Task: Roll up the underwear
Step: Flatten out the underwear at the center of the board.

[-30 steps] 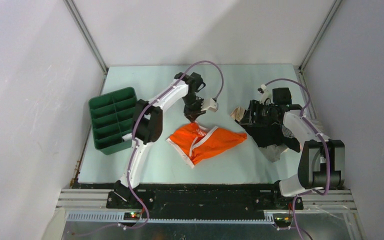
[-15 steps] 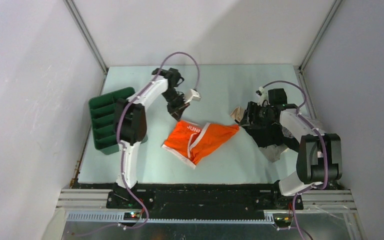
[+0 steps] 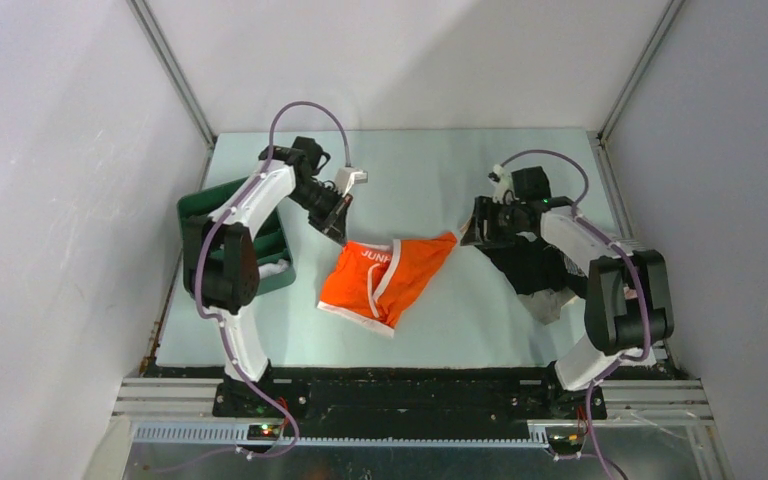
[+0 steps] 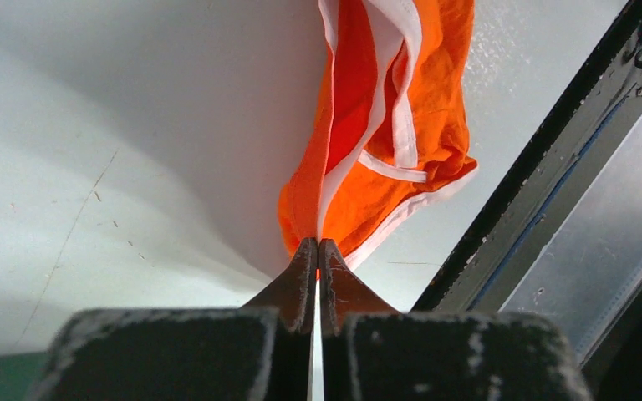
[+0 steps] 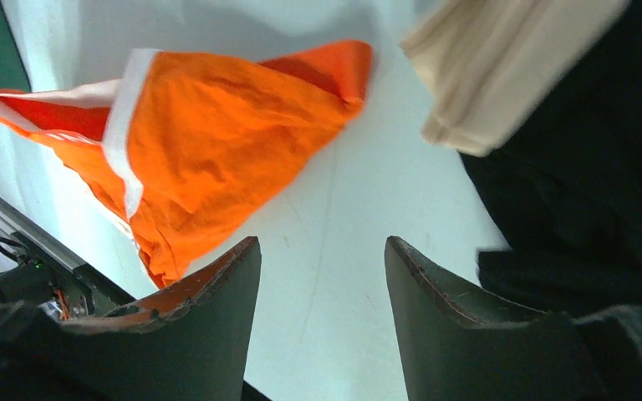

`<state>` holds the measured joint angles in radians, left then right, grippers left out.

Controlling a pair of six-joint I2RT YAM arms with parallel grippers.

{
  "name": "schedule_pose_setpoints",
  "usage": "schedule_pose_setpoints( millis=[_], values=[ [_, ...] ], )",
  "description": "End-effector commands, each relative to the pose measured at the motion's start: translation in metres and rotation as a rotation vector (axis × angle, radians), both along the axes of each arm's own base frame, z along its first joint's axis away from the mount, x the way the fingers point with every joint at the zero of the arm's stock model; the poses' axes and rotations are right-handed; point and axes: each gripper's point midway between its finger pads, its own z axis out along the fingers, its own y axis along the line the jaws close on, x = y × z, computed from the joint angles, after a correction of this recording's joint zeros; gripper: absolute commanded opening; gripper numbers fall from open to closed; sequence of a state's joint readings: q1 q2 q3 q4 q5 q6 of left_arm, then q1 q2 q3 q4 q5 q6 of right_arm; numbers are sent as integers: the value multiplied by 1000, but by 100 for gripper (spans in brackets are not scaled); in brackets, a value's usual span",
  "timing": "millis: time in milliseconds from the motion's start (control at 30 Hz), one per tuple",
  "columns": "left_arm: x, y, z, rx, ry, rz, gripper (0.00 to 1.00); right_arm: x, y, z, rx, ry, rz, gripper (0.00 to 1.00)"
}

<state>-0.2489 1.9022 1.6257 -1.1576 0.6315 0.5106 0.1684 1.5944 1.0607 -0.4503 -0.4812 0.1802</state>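
Orange underwear lay on the table, its long axis running from the left gripper, clamped on one corner, toward the right gripper, gaping empty beside the opposite corner.

Beyond the left hand, the orange underwear runs off the upper edge; right of the right hand, black clothes are cropped.
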Motion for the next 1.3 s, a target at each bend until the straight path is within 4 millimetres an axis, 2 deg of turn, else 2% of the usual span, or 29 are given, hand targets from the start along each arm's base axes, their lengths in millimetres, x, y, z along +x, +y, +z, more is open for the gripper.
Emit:
schedule_pose_setpoints(
  millis=[0, 33, 67, 100, 133, 167, 200, 233, 267, 300, 333, 367, 400, 433, 467, 500, 567, 700, 900, 967, 1033, 1067, 1100, 1133, 1167, 1200, 1233, 1267],
  values=[
    [12, -2, -2, 12, 20, 64, 0, 31, 39, 26, -19, -144, 102, 60],
    [13, -1, -3, 14, 16, 66, 0, 39, 47, 30, -19, -167, 120, 60],
    [13, 0, -3, 15, 9, 68, 0, 39, 58, 25, -20, -164, 150, 59],
    [12, 0, -5, 16, 10, 75, 0, 48, 67, 33, -11, -206, 167, 58],
    [12, 0, -6, 14, 12, 78, 0, 48, 78, 27, -9, -200, 195, 57],
    [10, 0, -9, 16, 23, 86, 0, 55, 85, 33, -4, -235, 213, 57],
    [9, 0, -10, 14, 31, 90, 0, 54, 96, 26, 0, -224, 243, 59],
    [8, -1, -12, 13, 39, 97, 0, 60, 103, 31, 4, -246, 265, 61],
    [8, -1, -13, 12, 42, 99, 0, 58, 112, 23, 3, -227, 289, 63],
    [9, -1, -15, 13, 44, 104, 0, 62, 118, 27, 5, -232, 297, 64],
    [9, -1, -16, 16, 46, 107, 0, 59, 125, 18, 3, -205, 312, 64],
    [9, -1, -16, 18, 48, 111, 0, 61, 135, 23, 7, -217, 325, 63],
    [9, 0, -17, 21, 52, 114, 0, 62, 136, 14, -9, -193, 316, 63],
    [9, 0, -17, 23, 56, 119, 0, 65, 143, 16, -26, -207, 315, 64],
    [9, 0, -18, 26, 58, 123, 0, 64, 146, 7, -40, -183, 314, 66],
    [9, 0, -18, 26, 60, 126, 0, 64, 155, 9, -44, -191, 322, 72],
    [9, 0, -19, 27, 64, 133, 0, 62, 163, 1, -70, -178, 323, 74],
    [11, -2, -18, 20, 66, 150, 0, 56, 176, -15, -133, -173, 324, 69],
    [12, -2, -15, 22, 63, 179, 0, 51, 182, -41, -261, -183, 326, 65],
    [11, -2, -16, 25, 67, 180, 0, 51, 180, -50, -311, -190, 319, 60],
    [10, -1, -18, 29, 75, 184, 0, 52, 176, -52, -353, -201, 300, 47],
    [10, 0, -19, 30, 80, 186, 0, 55, 172, -48, -370, -218, 283, 37],
    [10, 0, -20, 32, 82, 189, 0, 56, 171, -43, -371, -229, 279, 32],
    [10, 2, -21, 35, 81, 192, 0, 61, 168, -29, -378, -265, 259, 24],
    [12, 2, -22, 36, 76, 198, 0, 63, 167, -21, -380, -291, 262, 20],
    [12, 4, -24, 44, 76, 206, 0, 65, 166, 0, -369, -335, 252, 16],
    [13, 4, -26, 45, 78, 214, 0, 66, 162, 7, -370, -355, 255, 15],
    [14, 5, -27, 45, 78, 219, 0, 65, 160, 32, -346, -400, 245, 14]
  ],
)
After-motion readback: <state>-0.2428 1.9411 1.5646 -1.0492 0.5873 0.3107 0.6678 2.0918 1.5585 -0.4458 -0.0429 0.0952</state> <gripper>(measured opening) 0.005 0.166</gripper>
